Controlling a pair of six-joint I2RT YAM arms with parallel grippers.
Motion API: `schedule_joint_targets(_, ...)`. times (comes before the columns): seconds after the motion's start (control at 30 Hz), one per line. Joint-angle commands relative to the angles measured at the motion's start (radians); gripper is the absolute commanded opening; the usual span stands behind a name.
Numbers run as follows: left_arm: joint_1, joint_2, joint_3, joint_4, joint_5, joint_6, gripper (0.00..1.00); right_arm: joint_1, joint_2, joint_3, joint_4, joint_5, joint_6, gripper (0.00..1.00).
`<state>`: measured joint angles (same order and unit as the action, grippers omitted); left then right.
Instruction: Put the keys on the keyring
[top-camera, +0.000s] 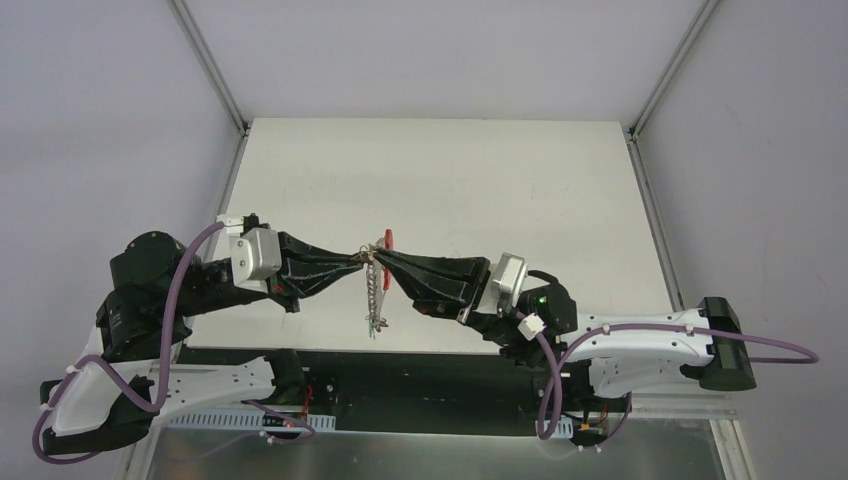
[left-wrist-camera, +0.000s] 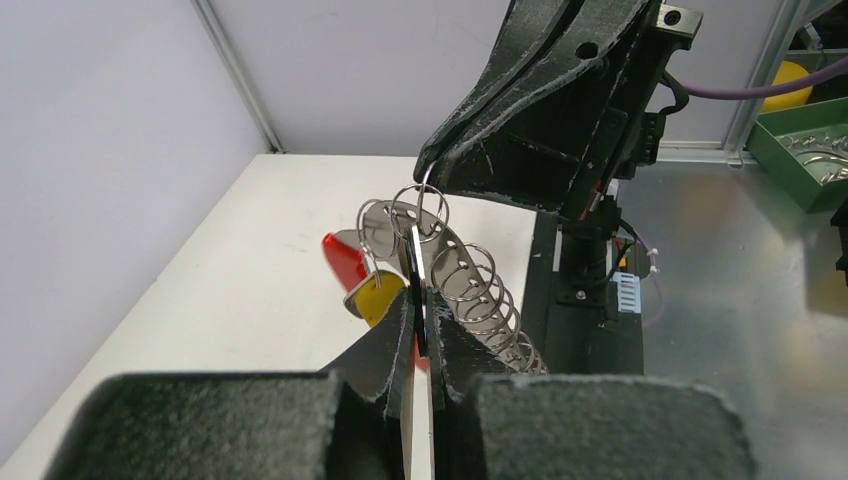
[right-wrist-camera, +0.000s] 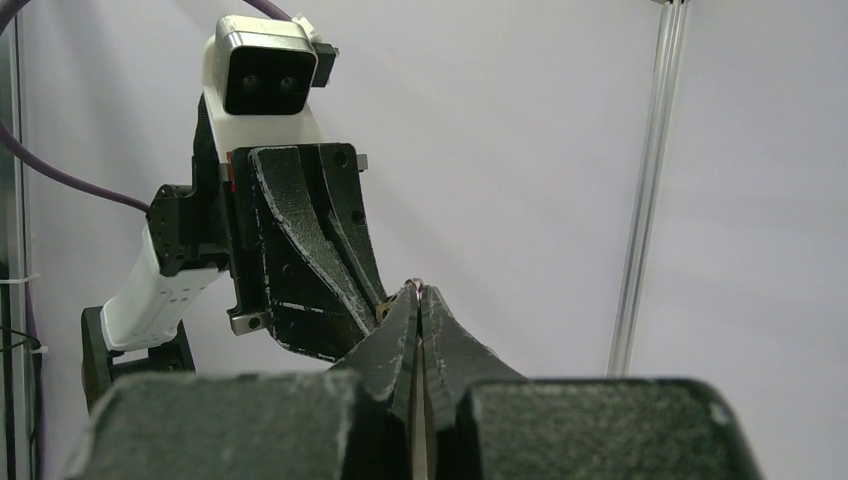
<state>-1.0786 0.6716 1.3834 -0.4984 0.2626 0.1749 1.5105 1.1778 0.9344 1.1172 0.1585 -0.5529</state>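
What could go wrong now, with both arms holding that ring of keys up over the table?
1. The keyring hangs over the table, pinched at its top by the right end effector. If that thin grip slips, it would probably drop.
2. The left end effector is shut among the metal rings, tip to tip with the right one. Pulling apart might bend them.
3. The dangling keys could snag.

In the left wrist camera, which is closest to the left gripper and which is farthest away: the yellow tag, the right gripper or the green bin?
1. The yellow tag, right beside the left gripper, just to the left of its fingertips.
2. The right gripper, straight ahead, at the top of the keyring.
3. The green bin, far off at the right edge, past the table.
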Motion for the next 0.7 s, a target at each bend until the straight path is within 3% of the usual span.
schedule_joint_targets(0.0, 0.0, -0.009, -0.005, 0.024, 0.045, 0.002, 0.0, -0.004, -0.004, 0.011, 0.144, -0.012, 0.015, 0.0)
schedule_joint_targets(0.67, 0.0, -0.013, -0.03, 0.017, 0.086, -0.002, 0.0, -0.004, 0.013, 0.04, 0.216, -0.031, -0.013, 0.0)
